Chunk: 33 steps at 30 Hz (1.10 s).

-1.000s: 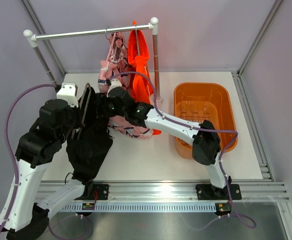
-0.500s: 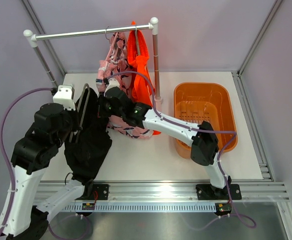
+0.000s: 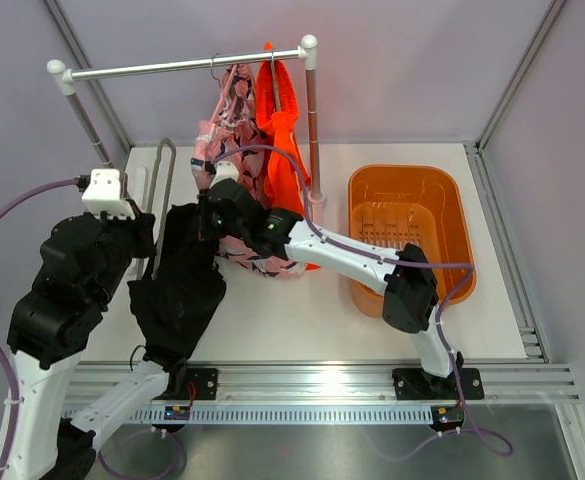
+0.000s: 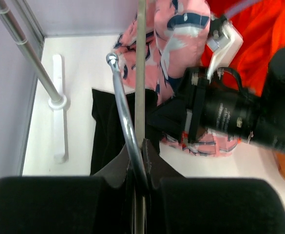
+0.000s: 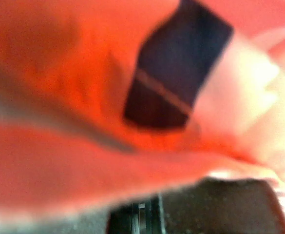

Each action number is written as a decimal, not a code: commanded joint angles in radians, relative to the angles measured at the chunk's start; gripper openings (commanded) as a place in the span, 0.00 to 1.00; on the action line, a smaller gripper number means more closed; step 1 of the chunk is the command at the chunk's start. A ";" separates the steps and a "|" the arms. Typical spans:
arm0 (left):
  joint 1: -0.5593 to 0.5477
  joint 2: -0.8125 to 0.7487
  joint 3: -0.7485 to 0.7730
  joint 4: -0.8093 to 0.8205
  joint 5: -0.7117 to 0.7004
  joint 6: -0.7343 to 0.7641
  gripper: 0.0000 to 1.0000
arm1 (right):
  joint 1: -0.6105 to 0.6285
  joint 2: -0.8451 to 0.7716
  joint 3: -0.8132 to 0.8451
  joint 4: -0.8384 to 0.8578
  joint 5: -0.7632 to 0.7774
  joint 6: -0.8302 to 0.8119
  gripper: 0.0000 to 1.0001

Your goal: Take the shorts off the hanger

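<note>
The left gripper is clenched on the grey metal hanger. The plain black cloth shorts droop just beside it, against the right gripper, whose grip cannot be told.

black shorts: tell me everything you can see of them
The black shorts are plain matte soft cloth, no print. They hang limp and creased in a long fold, top edge at the right claw, whose grip is hidden, lower end trailing toward the near table edge. The metal hanger, clamped in the left claw, stands to their left, its upper wire bare; whether cloth catches it lower down cannot be told. The pink shorts hang close beside them.
</note>
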 commanded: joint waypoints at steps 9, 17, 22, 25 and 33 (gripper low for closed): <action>-0.004 0.124 -0.148 0.521 -0.229 -0.126 0.00 | 0.111 -0.332 -0.164 -0.055 0.020 -0.181 0.00; -0.001 0.244 -0.018 0.572 -0.379 -0.075 0.00 | 0.163 -0.550 -0.217 -0.197 -0.001 -0.259 0.00; 0.010 0.301 0.053 0.576 -0.383 -0.066 0.00 | 0.193 -0.657 -0.276 -0.269 0.006 -0.279 0.00; 0.022 0.332 0.123 0.526 -0.360 -0.075 0.00 | 0.200 -0.739 -0.334 -0.275 0.008 -0.279 0.00; 0.042 0.306 0.120 0.578 -0.433 -0.060 0.00 | 0.208 -0.851 -0.360 -0.342 -0.071 -0.305 0.00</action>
